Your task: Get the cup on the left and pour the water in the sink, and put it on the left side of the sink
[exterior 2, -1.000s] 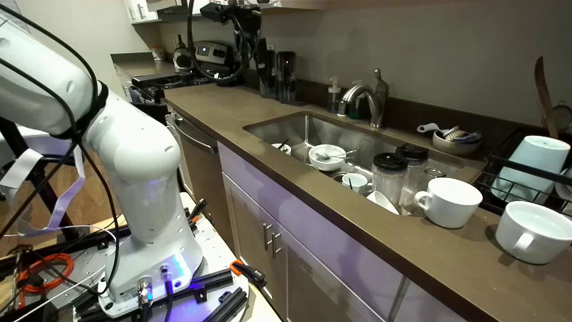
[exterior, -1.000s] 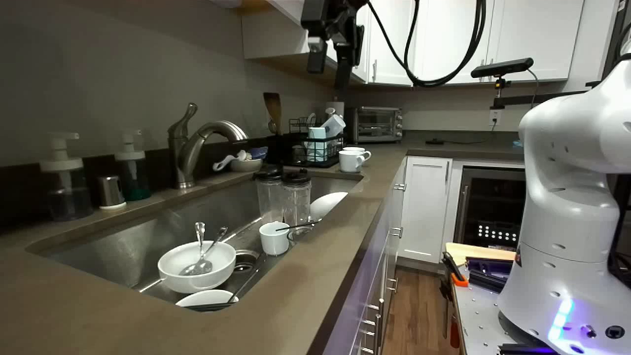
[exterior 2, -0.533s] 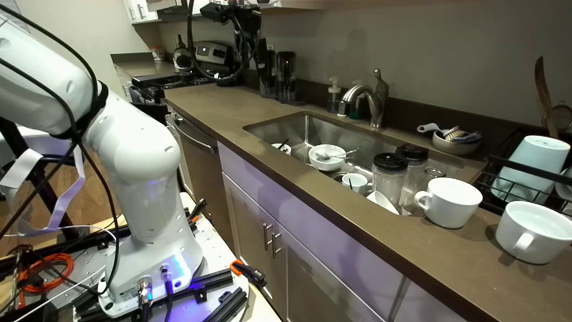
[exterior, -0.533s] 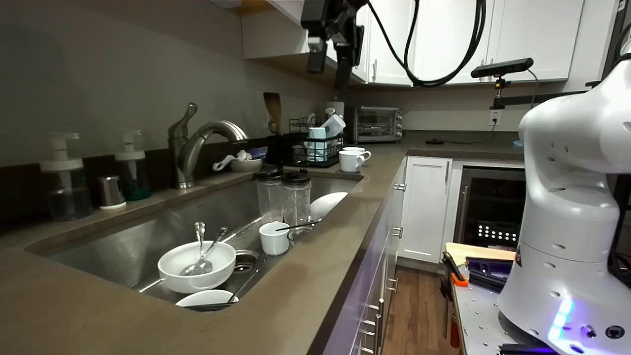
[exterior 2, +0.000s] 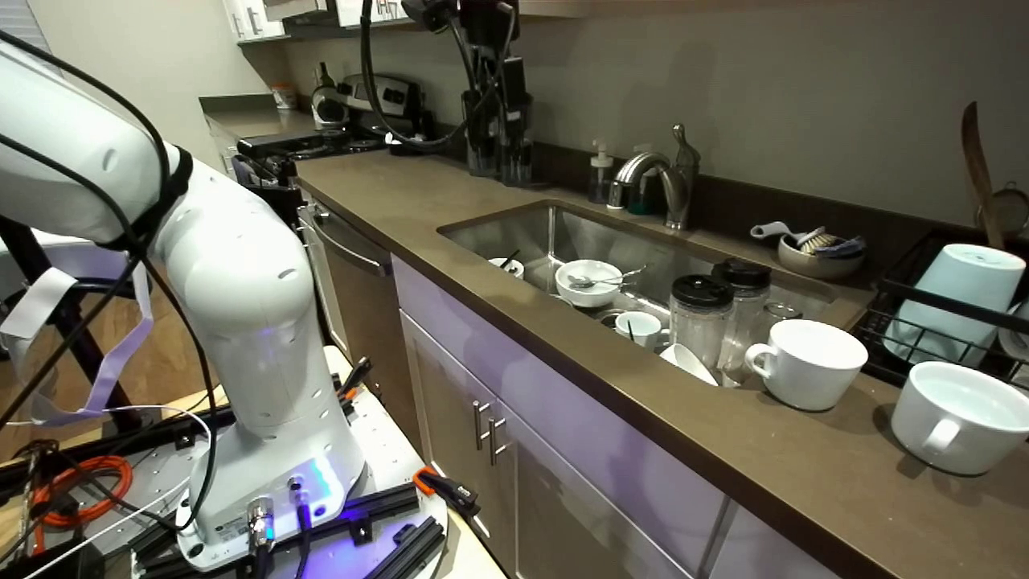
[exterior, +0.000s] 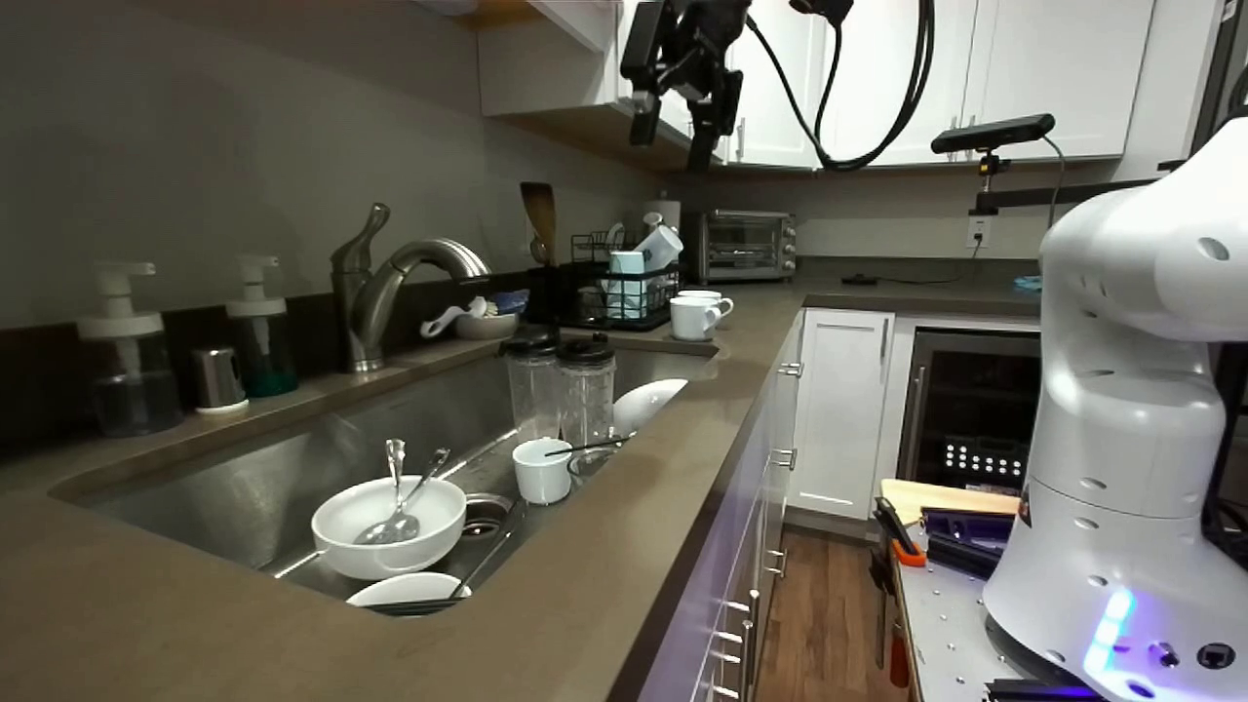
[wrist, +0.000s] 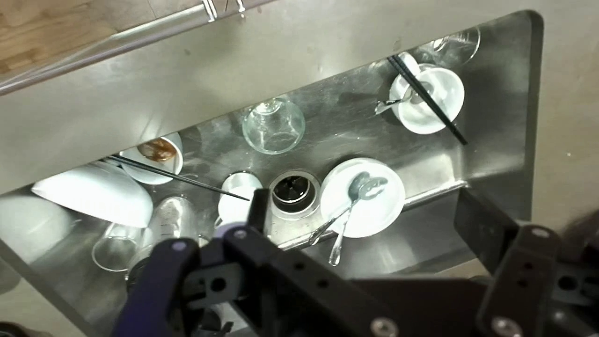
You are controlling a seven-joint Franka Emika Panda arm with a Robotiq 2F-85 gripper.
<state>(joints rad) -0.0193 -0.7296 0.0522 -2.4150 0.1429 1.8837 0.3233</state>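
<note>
in an exterior view the gripper (exterior: 671, 144) hangs high over the sink (exterior: 224, 487), spread wide with nothing in it. the cup (exterior: 691, 320) stands upright on the worktop (exterior: 585, 556) past the sink's far end, well apart from the gripper. the step in hand looks like the reach: no grasp yet, pouring and placing both to come.

in an exterior view another white mug (exterior 2: 979, 446), with what looks like clear liquid (exterior 2: 981, 394) inside, sits just beside the cup, farther from the sink. i take the one nearer the sink as the cup meant, though its contents can't be made out; its handle points toward the sink. lidded bottles (exterior 2: 699, 334) rise from the sink near it. the worktop on the stove (exterior 2: 309, 143) side seems the likely place to set it down.

in the wrist view the gripper's jaws stand wide above a bowl (wrist: 372, 208) and the drain (wrist: 292, 189), holding neither; i can't make out the cup. the next move likely calls for travelling to the cup, clear of the lidded bottles and the white mug, lining up on handle or wall, closing, then lifting it level.
</note>
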